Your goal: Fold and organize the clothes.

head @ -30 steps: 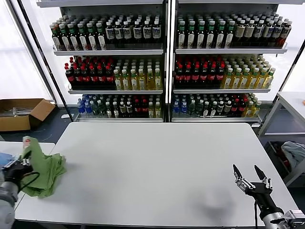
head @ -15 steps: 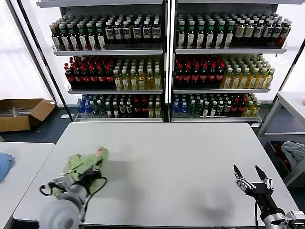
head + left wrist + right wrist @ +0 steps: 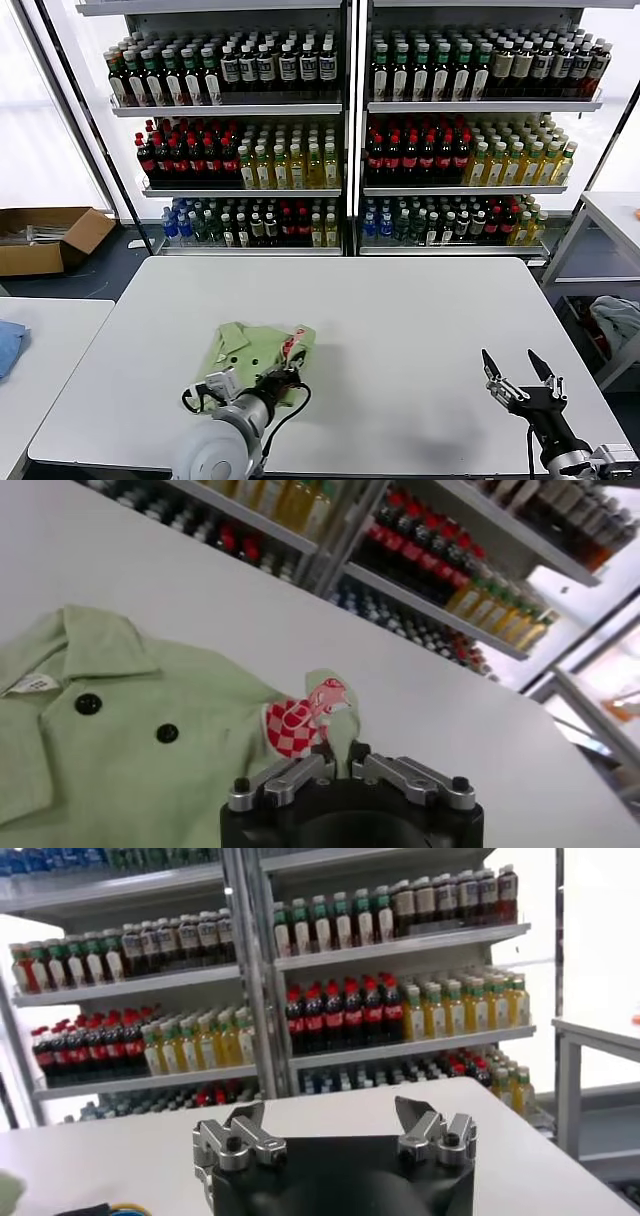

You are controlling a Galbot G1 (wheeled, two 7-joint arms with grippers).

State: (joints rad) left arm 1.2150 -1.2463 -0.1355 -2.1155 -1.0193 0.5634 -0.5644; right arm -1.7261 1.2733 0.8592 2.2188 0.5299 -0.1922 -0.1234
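Observation:
A light green shirt (image 3: 252, 348) lies crumpled on the white table (image 3: 400, 300), left of the middle and near the front. The left wrist view shows its collar (image 3: 95, 650), two dark buttons (image 3: 166, 733) and a red-and-white chest print (image 3: 292, 721). My left gripper (image 3: 283, 376) sits at the shirt's near right edge, shut on a raised fold of the green cloth (image 3: 338, 752). My right gripper (image 3: 520, 376) hovers open above the table's front right corner, with nothing between its fingers (image 3: 330, 1120).
Shelves of bottles (image 3: 345, 130) stand behind the table. A cardboard box (image 3: 45, 236) lies on the floor at the far left. A low side table (image 3: 50, 335) on the left bears a blue cloth (image 3: 8, 346). A second table (image 3: 610, 215) stands to the right.
My left arm has carried the green shirt rightward from the side table onto the main table, where it now rests partly spread. The right gripper has barely moved.

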